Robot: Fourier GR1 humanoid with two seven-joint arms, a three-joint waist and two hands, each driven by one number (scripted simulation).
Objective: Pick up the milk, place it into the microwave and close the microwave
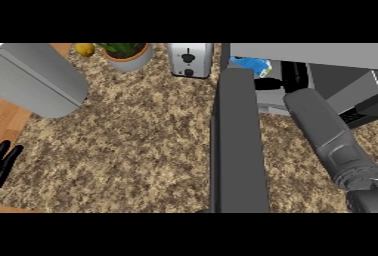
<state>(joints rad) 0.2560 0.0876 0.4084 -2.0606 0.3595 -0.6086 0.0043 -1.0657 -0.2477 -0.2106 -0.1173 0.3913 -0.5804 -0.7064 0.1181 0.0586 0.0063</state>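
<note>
The right forearm (328,135) runs from the near right corner up and to the left, into the open mouth of the microwave (310,55) at the far right. The right hand (269,84) shows only as a dark shape just inside the opening, so whether its fingers are spread, pressed together or pinching anything cannot be told. Just beyond that dark shape, further in and slightly left, lies the milk (251,65), a blue and white carton in the cavity; whether the hand touches it cannot be told. The microwave door (238,145) stands swung out towards the near side, a long dark slab seen edge-on, running from the left side of the opening down to the near edge of the view. It lies just left of the forearm, leaving only a narrow strip of counter between them. The left hand (7,159) shows at the left edge with its fingers straight and spread, pointing up, well apart from everything else. Between it and the door stretches a broad bare area of speckled counter (133,145). Along the far edge stand a toaster (189,59) just left of the microwave, a potted plant (127,54), and a lemon (85,49). A large grey rounded body (40,80) covers the far left corner.
</note>
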